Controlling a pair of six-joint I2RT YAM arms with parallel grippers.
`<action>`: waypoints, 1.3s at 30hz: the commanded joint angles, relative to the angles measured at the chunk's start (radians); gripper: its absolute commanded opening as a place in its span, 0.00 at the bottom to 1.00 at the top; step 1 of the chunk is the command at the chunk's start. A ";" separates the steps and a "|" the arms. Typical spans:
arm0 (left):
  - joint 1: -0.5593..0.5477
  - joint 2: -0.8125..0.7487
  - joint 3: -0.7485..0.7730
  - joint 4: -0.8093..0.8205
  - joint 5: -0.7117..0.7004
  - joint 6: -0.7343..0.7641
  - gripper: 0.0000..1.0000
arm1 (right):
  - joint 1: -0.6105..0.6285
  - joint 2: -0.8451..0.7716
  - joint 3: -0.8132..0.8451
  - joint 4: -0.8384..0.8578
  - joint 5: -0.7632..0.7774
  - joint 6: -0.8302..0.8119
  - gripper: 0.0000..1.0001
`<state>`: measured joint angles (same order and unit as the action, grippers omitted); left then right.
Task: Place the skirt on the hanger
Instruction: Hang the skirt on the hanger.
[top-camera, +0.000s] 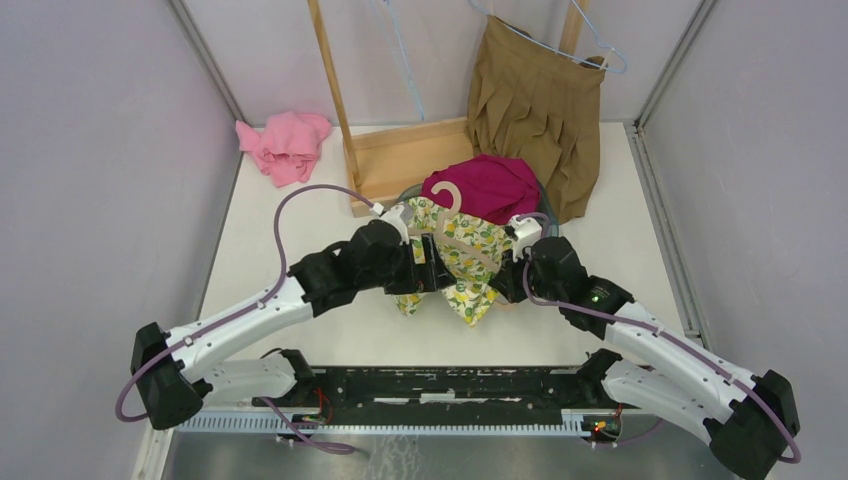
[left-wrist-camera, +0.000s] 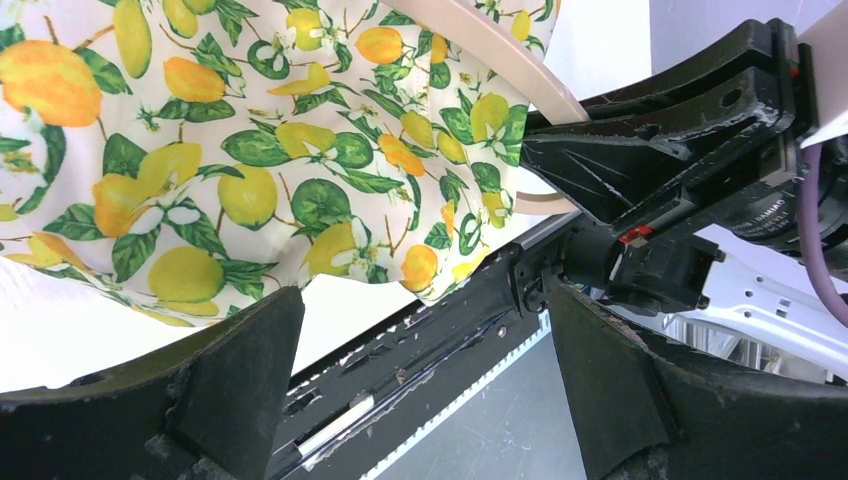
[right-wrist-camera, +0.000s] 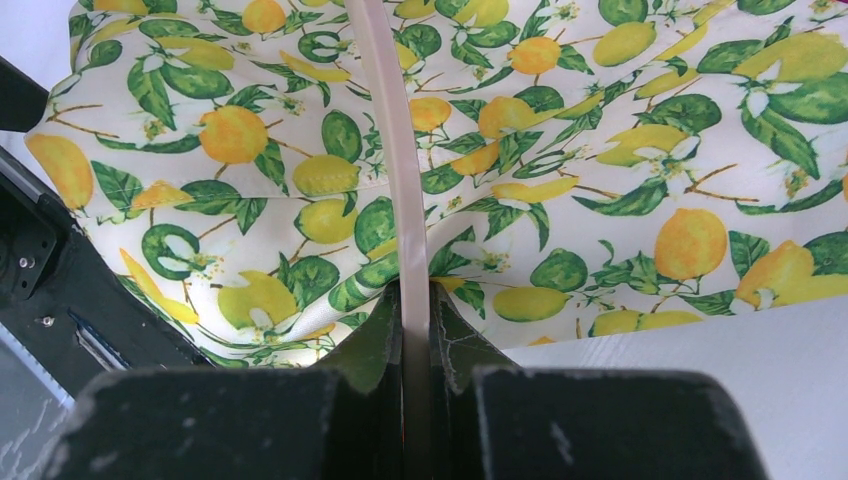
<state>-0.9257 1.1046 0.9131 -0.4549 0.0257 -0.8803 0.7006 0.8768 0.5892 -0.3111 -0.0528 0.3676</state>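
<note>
the right gripper (right-wrist-camera: 415, 330) is pinched nearly closed on one arm of the pale beige plastic hanger (right-wrist-camera: 395, 150). in the right wrist view the thin bar runs straight down into the narrow slot between its two black fingers (right-wrist-camera: 365, 345)

the white fabric skirt printed with yellow lemons and green leaves (top-camera: 465, 275) is held up bunched above the middle of the white table (top-camera: 300, 230), between the two grippers. the hanger rests across the top of it, with its hook pointing toward the back of the table. whether the hanger's arm is inside the waistband or only lying on the cloth cannot be told

the left gripper (top-camera: 430, 268) is at the skirt's left edge with its jaws spread as wide as they go and nothing between them. in the left wrist view the lemon cloth sits just past the fingertips, apart from both

a crumpled magenta garment (top-camera: 482, 185) lies just behind the lemon skirt, and the hanger's hook overlaps its front edge in the top view. at the back right, a brown pleated skirt (top-camera: 535, 115) hangs from a light blue wire hanger (top-camera: 600, 55) on a plain wooden rack (top-camera: 400, 155). a crumpled pink cloth (top-camera: 287, 145) lies at the back left of the table, well apart from both arms
</note>
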 joint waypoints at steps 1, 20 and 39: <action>0.005 -0.055 0.046 -0.003 -0.039 0.038 0.99 | -0.010 -0.011 0.031 0.035 0.065 -0.013 0.01; 0.013 -0.104 -0.002 -0.014 -0.069 0.035 0.99 | -0.011 -0.173 0.037 0.143 0.072 -0.095 0.01; 0.017 -0.122 -0.087 0.083 -0.015 -0.034 0.99 | -0.011 -0.242 0.043 0.246 0.142 -0.146 0.01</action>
<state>-0.9108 0.9844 0.8642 -0.4633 -0.0322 -0.8814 0.7006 0.6289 0.5892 -0.2844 -0.0261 0.2317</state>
